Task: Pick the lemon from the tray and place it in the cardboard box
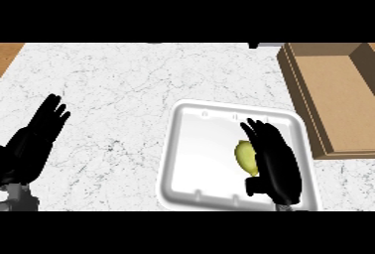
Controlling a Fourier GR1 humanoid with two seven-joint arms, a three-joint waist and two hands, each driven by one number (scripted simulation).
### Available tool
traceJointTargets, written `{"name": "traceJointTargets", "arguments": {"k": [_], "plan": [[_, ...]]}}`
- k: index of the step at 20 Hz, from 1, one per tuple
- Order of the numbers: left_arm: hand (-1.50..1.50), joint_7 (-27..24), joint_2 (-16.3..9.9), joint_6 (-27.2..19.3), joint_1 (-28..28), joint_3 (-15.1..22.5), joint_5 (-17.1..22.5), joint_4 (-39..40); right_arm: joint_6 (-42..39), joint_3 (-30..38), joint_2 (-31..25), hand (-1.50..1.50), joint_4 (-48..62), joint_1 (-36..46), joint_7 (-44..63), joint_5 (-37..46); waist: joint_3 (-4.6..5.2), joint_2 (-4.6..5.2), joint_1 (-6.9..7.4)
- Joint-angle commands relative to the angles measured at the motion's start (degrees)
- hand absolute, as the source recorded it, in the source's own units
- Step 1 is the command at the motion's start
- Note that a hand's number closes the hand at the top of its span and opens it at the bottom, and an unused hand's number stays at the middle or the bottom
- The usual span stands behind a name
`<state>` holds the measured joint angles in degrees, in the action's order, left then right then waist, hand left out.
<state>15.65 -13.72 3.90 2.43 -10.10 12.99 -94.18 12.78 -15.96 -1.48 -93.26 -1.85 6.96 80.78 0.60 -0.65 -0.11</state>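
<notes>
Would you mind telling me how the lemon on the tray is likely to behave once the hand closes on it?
The lemon looks rounded and smooth, so it may roll on the flat white tray. It probably stays rigid under the right hand.

The right hand point(275, 158) reaches forward from the lower edge, fingers straight, thumb out to its left. The left hand point(35, 136) rests open, fingers up, at the left edge.

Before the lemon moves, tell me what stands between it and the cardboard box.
Only the right hand, the tray's raised right rim and the box's near wall lie between them; the strip of counter there shows nothing else. The lemon lies in the tray against the right hand, and the cardboard box sits open beyond the tray's right edge.
</notes>
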Motion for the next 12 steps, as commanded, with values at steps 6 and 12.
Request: {"name": "traceJointTargets", "arguments": {"k": [6,12], "plan": [[0.00,-1.5,-0.4,2.6,-1.0,-2.3,0.8,1.6,1.9,0.7,0.3,1.50,5.2,6.7,-1.8,2.1,-0.59,0.67,0.25],[0.00,0.0,2.2,-0.2,0.5,-0.2,-1.4,-1.0,5.7,0.6,-0.4,1.50,6.2,5.4,-4.0,2.6,-0.60,0.64,0.13]]}}
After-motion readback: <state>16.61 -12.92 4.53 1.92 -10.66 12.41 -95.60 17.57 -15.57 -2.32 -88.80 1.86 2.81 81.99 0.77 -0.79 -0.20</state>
